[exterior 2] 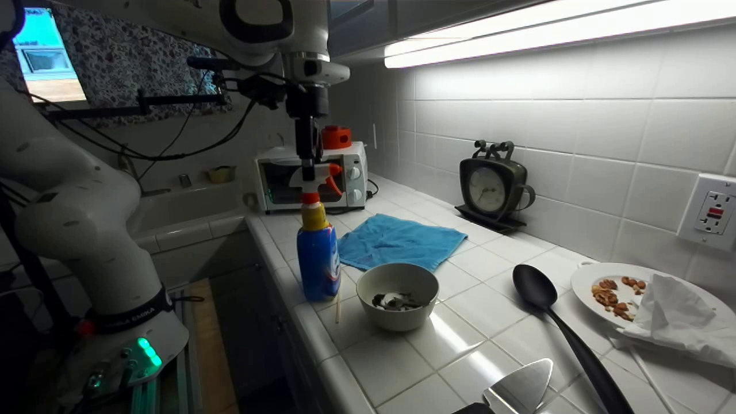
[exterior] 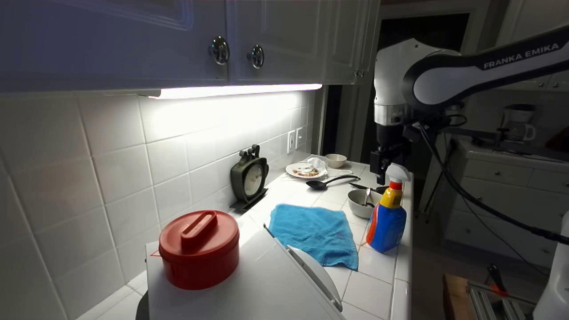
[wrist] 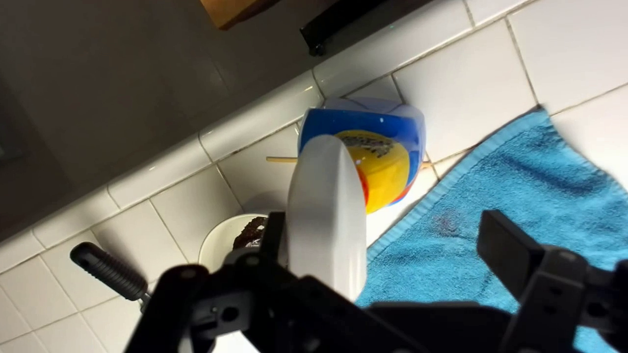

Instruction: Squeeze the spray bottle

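Gripper [wrist: 390,240] hangs low at the spray bottle [exterior 2: 318,264], tips approx. level w/ its white head [wrist: 326,220] in both exterior views. Bottle stands upright on the tiled counter [exterior: 366,291], just inside the rounded edge [wrist: 260,115]; past that it drops off into the dark, so v. little tile on that side. Toward the wall [exterior: 200,191], a blue towel [exterior: 313,229] lies flat near the bottle, thin strip of tile btwn. Gray bowl [exterior 2: 397,319] sits just beside the bottle, tight fit; a thin stick [wrist: 281,159] lies on the tile by its base. More room the opp. way, along the edge btwn bottle & toaster oven [exterior 2: 359,158]. Hand is released: fingers [wrist: 505,245] spread wide, w/ the head btwn them. In wrist view the head is right by one finger & well apart from the other, which shows over the towel. Can't tell if the nearer one touches the head; overlap hides any contact.
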Robot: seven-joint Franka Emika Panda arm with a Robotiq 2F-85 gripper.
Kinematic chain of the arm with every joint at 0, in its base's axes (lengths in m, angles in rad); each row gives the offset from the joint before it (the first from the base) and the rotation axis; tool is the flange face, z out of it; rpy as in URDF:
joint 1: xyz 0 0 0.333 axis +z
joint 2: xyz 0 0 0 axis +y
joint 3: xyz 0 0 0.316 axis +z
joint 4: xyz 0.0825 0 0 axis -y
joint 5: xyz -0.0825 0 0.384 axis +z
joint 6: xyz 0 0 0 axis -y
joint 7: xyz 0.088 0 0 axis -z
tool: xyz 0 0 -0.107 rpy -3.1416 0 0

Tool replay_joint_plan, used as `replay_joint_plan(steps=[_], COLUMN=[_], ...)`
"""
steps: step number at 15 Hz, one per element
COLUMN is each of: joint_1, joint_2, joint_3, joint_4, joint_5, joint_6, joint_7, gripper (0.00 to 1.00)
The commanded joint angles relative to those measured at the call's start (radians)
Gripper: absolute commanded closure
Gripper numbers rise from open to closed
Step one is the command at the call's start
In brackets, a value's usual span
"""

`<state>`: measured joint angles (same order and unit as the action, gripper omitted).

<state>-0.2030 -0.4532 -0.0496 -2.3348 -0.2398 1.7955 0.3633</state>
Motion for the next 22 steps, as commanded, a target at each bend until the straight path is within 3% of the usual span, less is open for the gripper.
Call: replay_joint_plan(steps=[1, 4, 9, 17, 22], joint_1=[0.002, 0.000, -0.007, 0.000, -0.005], joint_2=[-0.046, -0.061, -0.064, -0.027, 0.040], joint_3=[0.007, 0.008, 0.004, -0.001, 0.014], joint_4=[-0.056, -0.066, -0.055, 0.064, 0.171], joint_5=[-0.019, -0.017, 0.000, 0.055, 0.075], joint_6=[0.034, 0.036, 0.013, -0.059, -0.118], joint_7=[0.010, 0.012, 0.020, 0.018, 0.096], gripper=[0.23, 0.49, 0.84, 0.86, 0.86])
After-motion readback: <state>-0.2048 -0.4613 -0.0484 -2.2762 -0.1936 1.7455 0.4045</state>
